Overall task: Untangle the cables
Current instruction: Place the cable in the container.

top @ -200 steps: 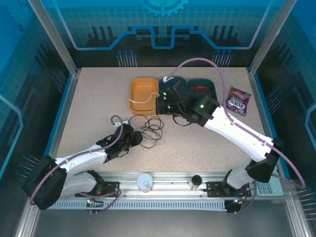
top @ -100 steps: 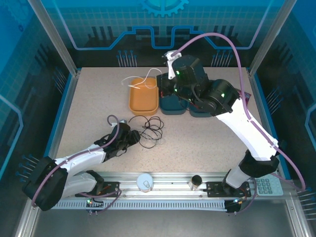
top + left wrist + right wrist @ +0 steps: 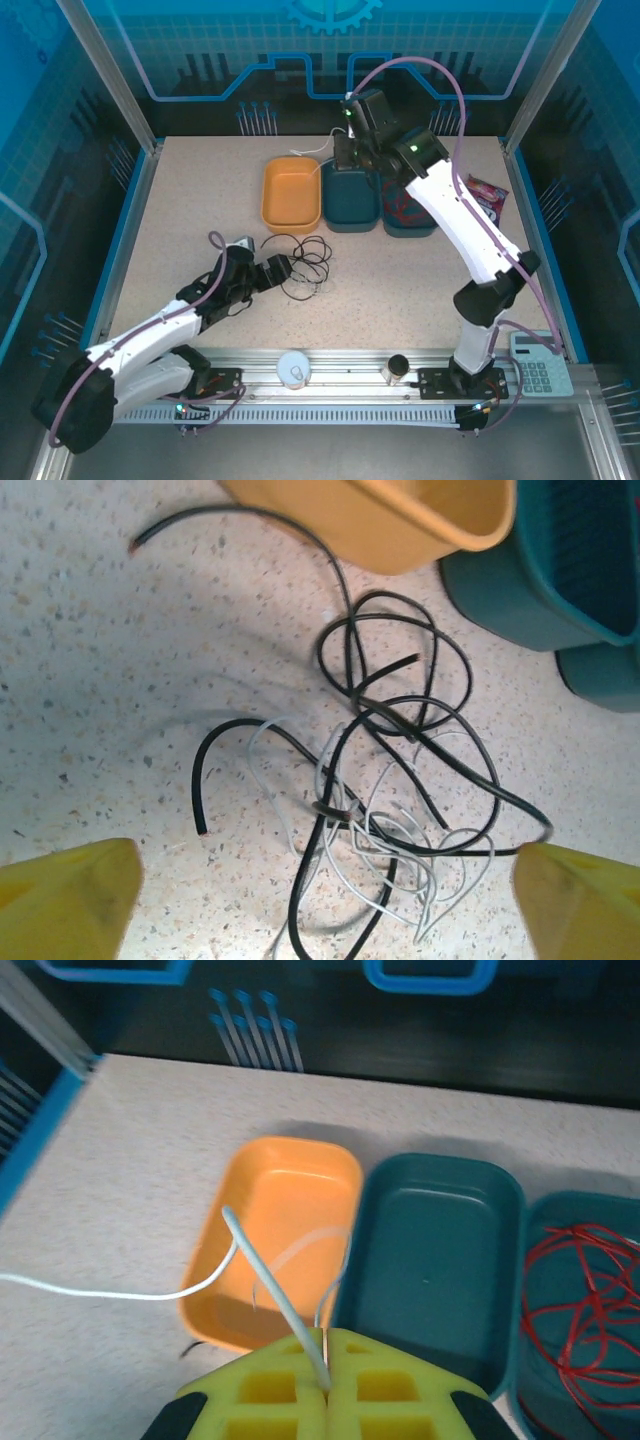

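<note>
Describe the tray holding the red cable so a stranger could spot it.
At the far side of the speckled table, three trays stand in a row. Take the rightmost tray: dark teal like the middle tray, but with a red cable coiled inside.

far on the table (image 3: 200,200), a row — left bin (image 3: 268,195), mid bin (image 3: 350,222), right bin (image 3: 412,230) with a cable (image 3: 585,1290) inside; tangle (image 3: 305,265) before the left bin — packet (image 3: 488,192) right of all.
</note>
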